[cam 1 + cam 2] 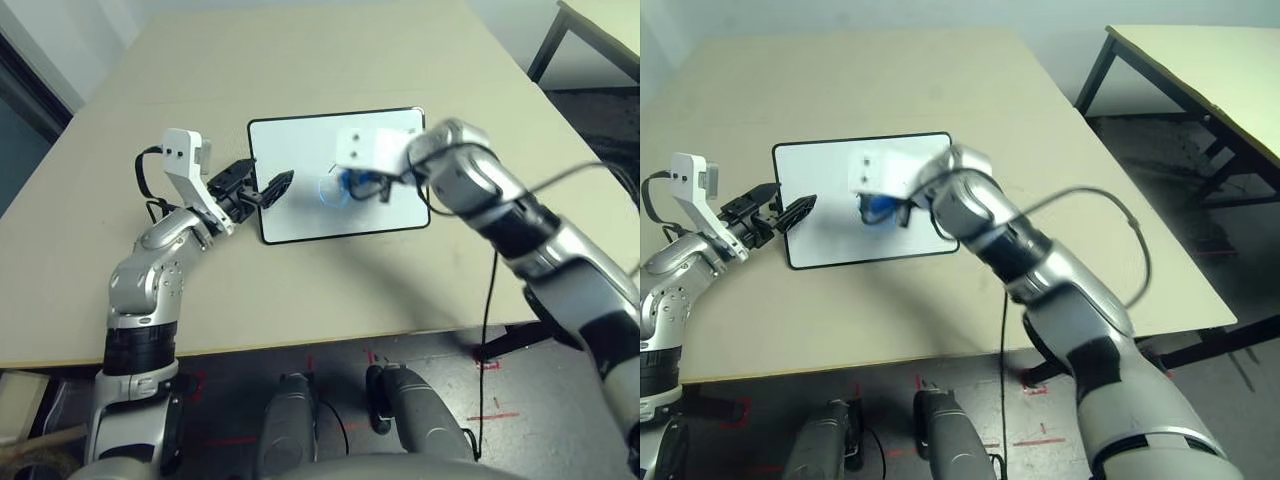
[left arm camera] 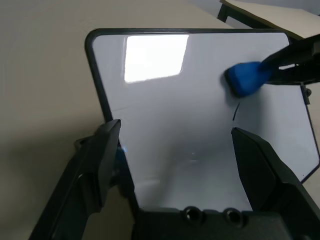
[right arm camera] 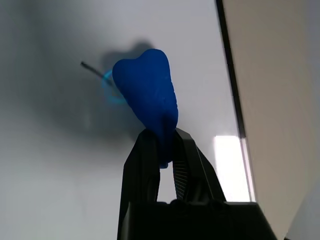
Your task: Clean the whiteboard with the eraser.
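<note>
The whiteboard is lying flat near the middle of the beige worktop, a white rectangle edged by a thin black frame with rounded corners. Its surface is looking mostly clean; a short dark stroke and a faint bluish ring are showing just beside the eraser's tip in the right wrist view, and a bright patch of light is reflecting off the board.

The eraser is a small bright blue block, rounded at its free end, and it is sitting over the board's centre, a little toward 3 o'clock. The right hand is gripping it, both black fingers pinching its lower end while the free end is pressing on or hovering just over the white surface; contact is hard to judge.

The left hand is resting at the board's 9 o'clock edge with its fingers spread wide and holding nothing. One finger is standing beside the frame on the worktop side and the other is reaching over the white surface.

At 2 o'clock, well apart from the board, a second table with black legs is standing on the dark floor.
</note>
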Robot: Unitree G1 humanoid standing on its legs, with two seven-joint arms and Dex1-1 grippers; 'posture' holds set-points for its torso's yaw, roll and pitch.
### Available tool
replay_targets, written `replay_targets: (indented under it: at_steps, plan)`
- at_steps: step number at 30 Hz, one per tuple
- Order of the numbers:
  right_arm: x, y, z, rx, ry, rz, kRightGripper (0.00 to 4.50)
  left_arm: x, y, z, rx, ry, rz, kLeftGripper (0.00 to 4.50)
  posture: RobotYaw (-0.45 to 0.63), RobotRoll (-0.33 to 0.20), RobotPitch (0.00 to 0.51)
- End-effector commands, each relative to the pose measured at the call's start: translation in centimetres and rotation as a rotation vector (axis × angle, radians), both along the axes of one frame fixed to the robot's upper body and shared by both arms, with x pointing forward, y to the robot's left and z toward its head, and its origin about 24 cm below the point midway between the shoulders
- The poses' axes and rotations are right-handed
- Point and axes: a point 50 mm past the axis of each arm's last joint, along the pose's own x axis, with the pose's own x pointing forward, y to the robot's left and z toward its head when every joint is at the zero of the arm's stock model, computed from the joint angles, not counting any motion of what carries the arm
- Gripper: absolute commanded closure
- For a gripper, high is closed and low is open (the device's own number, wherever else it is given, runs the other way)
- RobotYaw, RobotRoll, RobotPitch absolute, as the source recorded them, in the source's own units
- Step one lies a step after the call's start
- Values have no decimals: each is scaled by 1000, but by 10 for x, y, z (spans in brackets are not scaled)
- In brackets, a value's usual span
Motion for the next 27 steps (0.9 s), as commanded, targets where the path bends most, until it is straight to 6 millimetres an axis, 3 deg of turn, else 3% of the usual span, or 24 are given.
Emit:
replay_targets:
  at_steps: [1,9,12,16,20,23,27]
  plan:
    - [-1,-7,-15,-50,47,2,4144,-3,1,-5,1,21,2,0,-21,0,162]
    - [-41,-28,-42,-168,172,69,4144,-1,-1,-5,-2,18,-3,0,-36,0,155]
    - [-39,-25,-37,-163,158,62,4144,0,-3,-6,-5,19,-7,0,-38,0,151]
    - [-22,-7,-11,-95,50,50,4144,2,-4,-6,-9,16,-13,0,-33,0,145]
    - [-12,7,2,-70,-13,59,4144,1,-3,-6,-8,15,-14,0,-23,0,141]
    - [-9,9,1,-81,-27,68,4144,0,-3,-6,-7,15,-13,0,-18,0,141]
    - [-27,-2,-21,-191,49,123,4145,-3,-2,-7,-7,16,-10,0,-17,0,142]
